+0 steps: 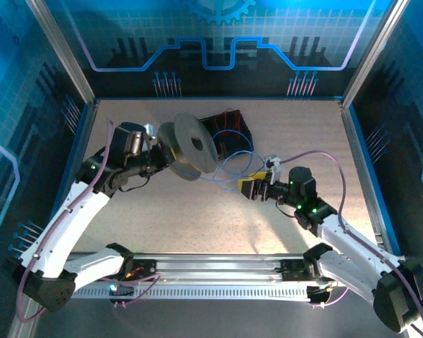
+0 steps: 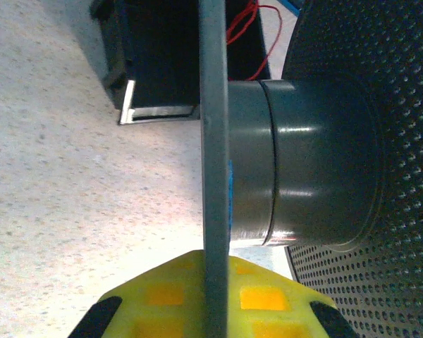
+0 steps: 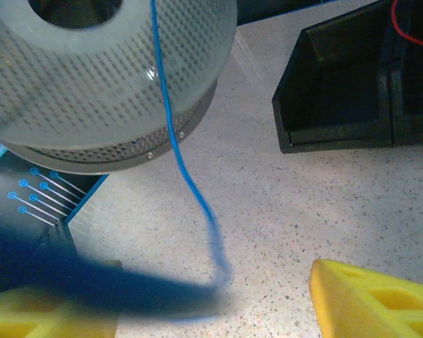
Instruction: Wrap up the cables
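Colour rundown, for what it's worth: the spool point(image 1: 190, 144) is grey all over, with a darker glossy grey core and flanges covered in a fine pattern of tiny dots. The blue cable point(image 3: 170, 127) is a bright, saturated blue. The red cable point(image 2: 240, 28) is plain vivid red against the bin point(image 3: 338, 91), which is solid black. The table point(image 1: 197, 225) is pale beige with fine dark speckles everywhere. The left gripper point(image 2: 215, 306) and right gripper point(image 1: 252, 187) both have bright yellow pads, a bit orangey in the recesses. The arms point(image 1: 77, 211) are white with black joints, lilac-purple leads point(image 1: 342, 176) and small green lights point(image 1: 296, 205). The walls point(image 1: 218, 42) are deep blue with a thin grid and lighter blue circuit-style lines.
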Motion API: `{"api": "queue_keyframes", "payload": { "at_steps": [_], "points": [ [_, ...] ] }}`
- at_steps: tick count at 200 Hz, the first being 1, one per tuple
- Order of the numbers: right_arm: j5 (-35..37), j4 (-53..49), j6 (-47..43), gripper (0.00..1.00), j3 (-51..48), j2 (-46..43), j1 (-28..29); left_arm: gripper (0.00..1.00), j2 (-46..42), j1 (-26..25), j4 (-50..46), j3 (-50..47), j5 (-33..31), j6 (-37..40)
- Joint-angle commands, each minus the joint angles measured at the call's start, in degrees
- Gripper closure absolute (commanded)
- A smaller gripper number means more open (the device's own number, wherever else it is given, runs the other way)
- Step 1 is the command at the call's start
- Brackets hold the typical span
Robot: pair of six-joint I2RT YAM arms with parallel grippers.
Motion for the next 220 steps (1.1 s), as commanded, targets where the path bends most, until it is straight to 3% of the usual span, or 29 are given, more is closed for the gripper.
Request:
{"api": "queue_keyframes", "payload": {
  "at_steps": [1, 25, 68, 111, 150, 177, 220],
  "points": [
    [9.2, 10.4, 2.6, 0.26, -2.3, -0.6, 3.2, 1.0, -2.0, 0.7, 8.5, -1.7, 7.4, -5.3],
    [13.8, 15.4, 3.5, 0.26, -4.2, -0.2, 5.8, 1.0, -2.1, 0.7, 10.7, -3.2, 9.5, -7.6],
    [14.8, 20.0, 4.7, 0.28, -4.9, -0.1, 6.0, 1.0, -2.1, 0.7, 11.7, -5.2, 9.9, -8.4],
    [18.2, 22.3, 5.0, 0.4, -6.4, -2.6, 5.9, 1.0, -2.2, 0.7, 11.9, -6.1, 10.1, -8.6],
    [18.1, 19.9, 5.4, 0.69, -5.6, -3.3, 5.0, 1.0, -2.0, 0.7, 12.0, -6.4, 10.4, -8.6],
    [16.4, 17.4, 6.7, 0.99, -5.8, -4.9, 1.8, 1.0, -2.5, 0.7, 11.1, -6.3, 10.3, -7.7],
    [11.5, 4.7, 9.1, 1.0, -3.6, -7.0, -9.5, 1.0, -2.8, 0.9, 9.4, -5.1, 12.2, -4.8]
  ]
}}
